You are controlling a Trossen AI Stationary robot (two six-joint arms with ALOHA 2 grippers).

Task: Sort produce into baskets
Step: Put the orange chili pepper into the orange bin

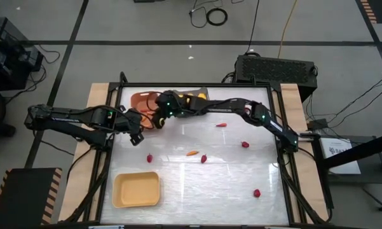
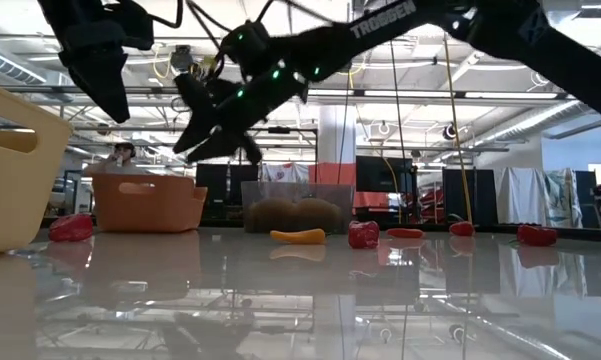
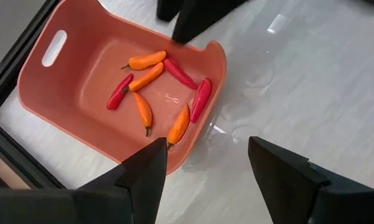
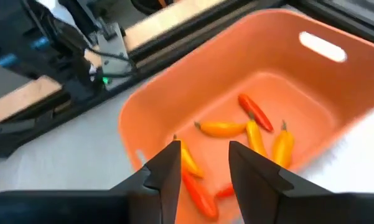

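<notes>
Yellow basket (image 1: 136,189): nearest to us, at the table's front left; we see nothing inside it from above.
Loose produce: dark red pieces (image 1: 257,193) lie scattered over the table, with one small orange piece (image 1: 192,152) near the middle, all outside any basket.
Left gripper (image 1: 135,135): we find it hanging just in front of the orange basket, fingers (image 3: 146,177) spread apart and empty.
Orange basket (image 3: 74,118): at the back left; it holds thin orange and red pepper-like sticks (image 3: 148,76) (we count about seven), lying loose on its floor.
Right gripper (image 1: 159,119): over the orange basket's inner edge, fingers (image 4: 165,171) parted a little, nothing between them.
Dark basket (image 2: 298,208): farthest back, beside the orange one; rounded yellow-orange fruits (image 1: 197,97) sit inside, partly hidden by the right arm.
</notes>
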